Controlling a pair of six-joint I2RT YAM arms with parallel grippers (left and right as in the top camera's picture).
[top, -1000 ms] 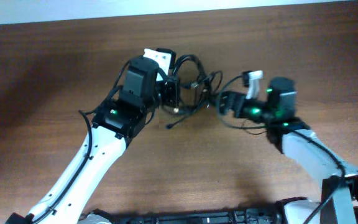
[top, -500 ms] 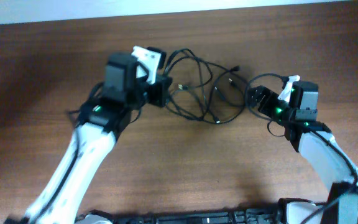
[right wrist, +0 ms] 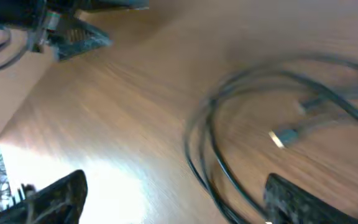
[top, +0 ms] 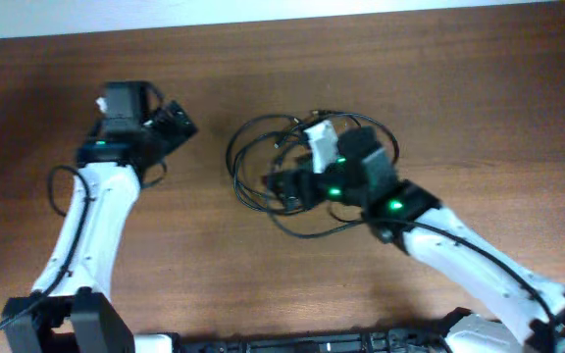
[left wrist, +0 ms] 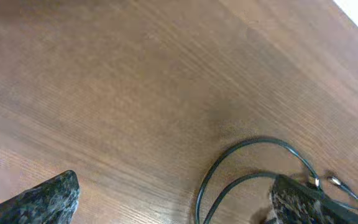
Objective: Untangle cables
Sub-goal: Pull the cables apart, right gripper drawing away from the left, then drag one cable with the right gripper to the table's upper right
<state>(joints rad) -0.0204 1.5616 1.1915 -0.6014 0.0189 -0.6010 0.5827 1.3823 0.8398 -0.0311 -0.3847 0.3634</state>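
Observation:
The cables [top: 238, 167] lie as loose black loops on the brown table, at the centre of the overhead view. My left gripper [top: 175, 120] is open and off to their left, holding nothing. In its wrist view the gripper [left wrist: 176, 205] stands wide apart, with a cable loop [left wrist: 260, 140] ahead near the right finger [left wrist: 303, 199]. My right gripper [top: 281, 184] hangs over the left part of the loops. It is open [right wrist: 176, 199], and blurred cable strands [right wrist: 190, 146] with a small plug [right wrist: 284, 135] run between its fingers on the table below.
The wooden table [top: 479, 108] stretches around the loops. The left arm's gripper [right wrist: 73, 37] shows at the top left of the right wrist view. A pale wall edge [top: 263, 10] runs along the table's far side.
My left gripper opened, let go of the cable and swung away left. The right arm moved left over the cables. The stretched-out cords have fallen back into loose loops at the centre.

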